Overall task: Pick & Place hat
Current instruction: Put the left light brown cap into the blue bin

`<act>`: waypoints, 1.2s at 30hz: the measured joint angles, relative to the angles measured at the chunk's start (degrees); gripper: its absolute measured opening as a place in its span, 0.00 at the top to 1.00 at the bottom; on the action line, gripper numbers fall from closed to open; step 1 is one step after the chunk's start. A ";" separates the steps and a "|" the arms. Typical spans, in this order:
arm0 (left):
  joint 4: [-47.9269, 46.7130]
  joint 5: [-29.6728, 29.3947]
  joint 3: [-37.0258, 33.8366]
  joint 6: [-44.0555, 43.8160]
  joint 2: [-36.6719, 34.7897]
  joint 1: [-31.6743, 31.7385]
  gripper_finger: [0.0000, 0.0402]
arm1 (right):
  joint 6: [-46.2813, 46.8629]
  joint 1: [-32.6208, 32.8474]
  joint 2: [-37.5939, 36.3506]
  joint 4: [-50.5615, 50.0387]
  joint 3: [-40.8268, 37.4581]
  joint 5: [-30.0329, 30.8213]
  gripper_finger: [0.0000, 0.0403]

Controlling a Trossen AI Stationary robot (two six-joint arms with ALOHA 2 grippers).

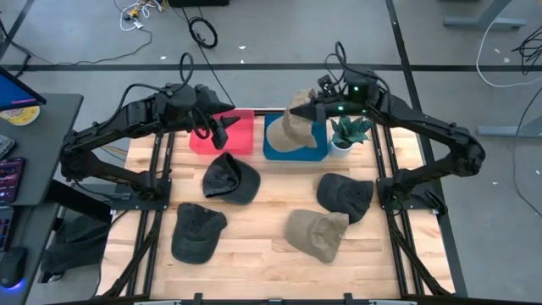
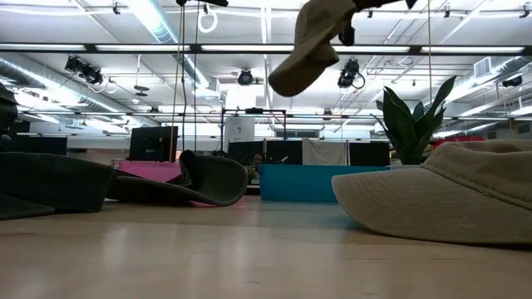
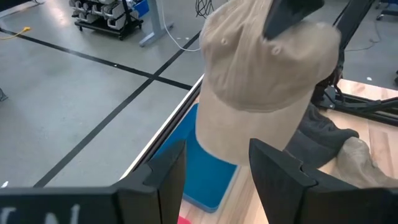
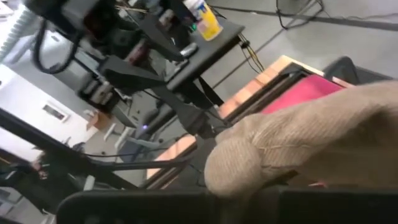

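**Tan hat held over the blue bin, release to come**

The right claw (image 1: 312, 108) was clamped on a tan hat (image 1: 295, 125), holding it in the air above the blue bin (image 1: 295, 146) at the far side of the table (image 1: 262, 246). In the low view the hat hung clear of everything, well above the bin's rim. This looked like the placing step: the carry seemed nearly done, and the next move probably called for lowering the hat into the bin and letting go.

The left claw (image 1: 218, 129) hovered over the pink bin (image 1: 224, 135) with its fingers apart and nothing between them, pointing towards the carried hat.

A small potted plant (image 1: 348, 133) stood just beside the blue bin on the right arm's side, and could be brushed during the descent. Four more hats lay on the table: two dark ones (image 1: 230, 179) (image 1: 197, 232) on the left, another dark one (image 1: 345, 196) and a tan one (image 1: 316, 234) on the right.
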 joint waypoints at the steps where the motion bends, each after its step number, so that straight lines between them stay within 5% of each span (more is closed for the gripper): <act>1: 0.00 0.00 0.00 0.00 0.00 0.00 0.55 | 0.31 -0.19 0.45 -0.04 0.00 -0.28 1.00; 7: 0.02 0.00 0.00 0.04 0.00 0.00 0.55 | -5.41 -0.54 4.42 -6.71 7.51 -1.08 1.00; 14: 0.05 0.00 0.00 0.09 0.00 0.00 0.55 | -17.56 -2.56 13.30 -25.30 19.44 6.57 1.00; 36: 0.00 0.00 0.00 1.64 0.02 -0.07 0.55 | -22.78 -5.79 25.44 -31.36 19.78 9.62 1.00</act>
